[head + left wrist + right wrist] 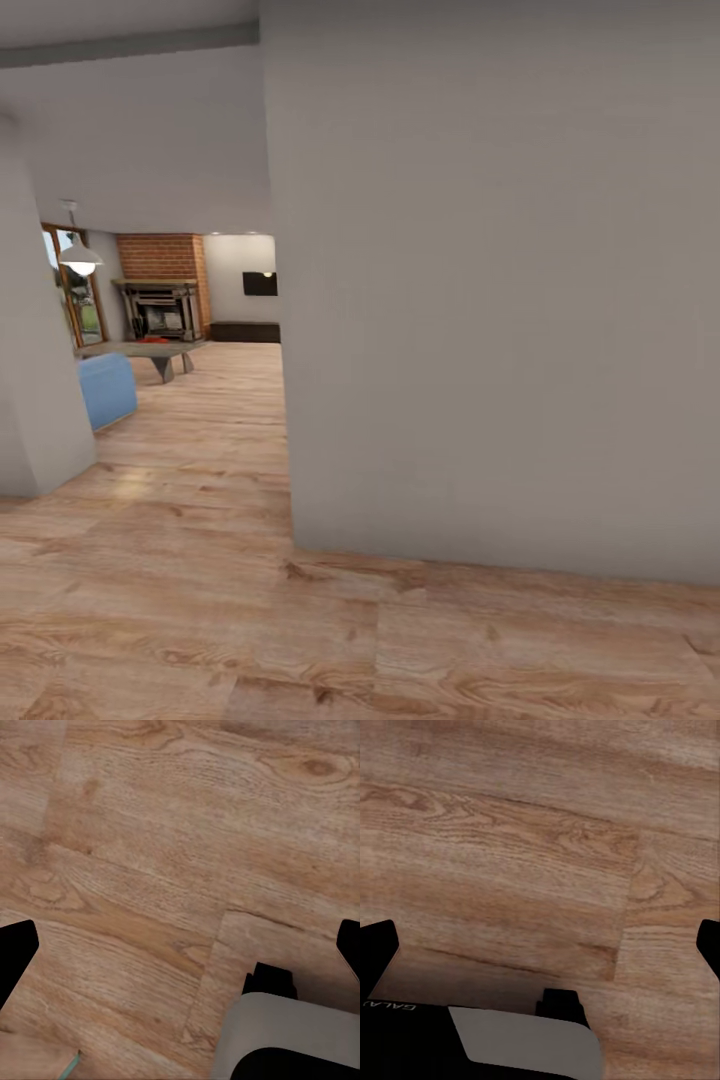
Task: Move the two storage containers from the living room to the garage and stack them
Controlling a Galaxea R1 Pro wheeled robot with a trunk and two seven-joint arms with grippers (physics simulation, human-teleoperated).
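Wall (pixel 500 300) blocks view; brick chimney (pixel 160 257) beyond plank floor (pixel 200 600).

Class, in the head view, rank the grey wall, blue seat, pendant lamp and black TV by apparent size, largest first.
1. grey wall
2. blue seat
3. and 4. pendant lamp and black TV look alike; the TV is farther away.

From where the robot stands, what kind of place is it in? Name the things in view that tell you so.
Most likely a home: a hallway opening onto a living room. Past the grey wall stand a brick chimney with a fireplace, a wall-mounted TV and a low table, all on a wood-plank floor.
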